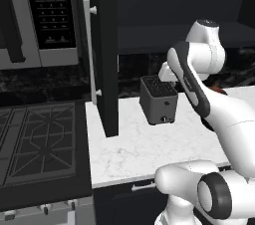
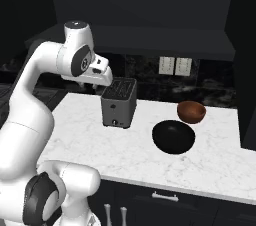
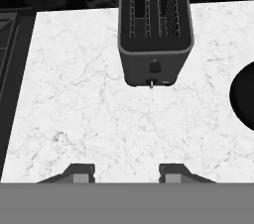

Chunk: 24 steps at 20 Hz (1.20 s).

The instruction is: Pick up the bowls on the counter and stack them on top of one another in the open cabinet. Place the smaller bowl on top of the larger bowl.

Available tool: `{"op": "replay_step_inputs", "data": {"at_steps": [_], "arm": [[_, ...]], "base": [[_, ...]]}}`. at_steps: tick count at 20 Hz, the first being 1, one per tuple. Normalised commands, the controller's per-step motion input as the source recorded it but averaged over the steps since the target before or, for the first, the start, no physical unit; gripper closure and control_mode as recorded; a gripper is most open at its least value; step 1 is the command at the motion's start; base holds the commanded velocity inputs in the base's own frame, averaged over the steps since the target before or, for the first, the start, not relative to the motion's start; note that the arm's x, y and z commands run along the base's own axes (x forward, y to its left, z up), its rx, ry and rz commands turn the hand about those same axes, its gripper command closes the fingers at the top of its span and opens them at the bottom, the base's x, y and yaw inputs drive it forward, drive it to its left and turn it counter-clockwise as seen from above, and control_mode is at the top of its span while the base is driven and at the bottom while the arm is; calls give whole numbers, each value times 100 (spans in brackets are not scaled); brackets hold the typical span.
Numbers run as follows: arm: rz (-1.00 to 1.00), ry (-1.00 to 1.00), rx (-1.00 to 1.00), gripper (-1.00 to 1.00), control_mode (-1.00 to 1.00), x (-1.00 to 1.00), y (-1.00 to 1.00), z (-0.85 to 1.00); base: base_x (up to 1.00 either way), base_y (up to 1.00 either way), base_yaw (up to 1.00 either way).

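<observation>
**Our hand is high up and the bowls are far off to the side**

Our two dark fingers [image 3: 79,172] stand apart, open, and hold nothing. In the hand view they point down at bare white marble worktop [image 3: 89,119], with the grey slotted toaster [image 3: 155,29] at the top middle.

In the right base view, the big black round bowl [image 2: 173,136] sits on the worktop right of the middle. The small reddish-brown bowl [image 2: 191,112] sits just behind it, to the upper right. Both are well apart from our gripper [image 2: 90,86], which hangs up at the left, on the near side of the toaster.

What could go wrong? We think the arm must swing past the toaster to reach the bowls, and it could bump it. The big bowl looks smooth and round, so our fingers could slip off its rim. In the left base view, the tall black cabinet door with the long silver handle [image 1: 105,55] stands open at the upper middle, and a carried bowl could hit it.
</observation>
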Motion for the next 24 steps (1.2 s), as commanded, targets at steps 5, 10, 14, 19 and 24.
{"op": "replay_step_inputs", "data": {"at_steps": [5,10,14,19,24], "arm": [[0,1,2,-100,-100,-3,-25,-9],[-7,2,-1,-100,-100,-23,-62,-41],[-20,-1,19,-100,-100,-3,-100,-38],[-28,0,19,-100,-100,30,-100,-43],[-38,6,18,-100,-100,31,-100,-21]], "base": [[0,0,0],[0,0,0],[0,0,0],[0,0,0],[0,0,0]]}}
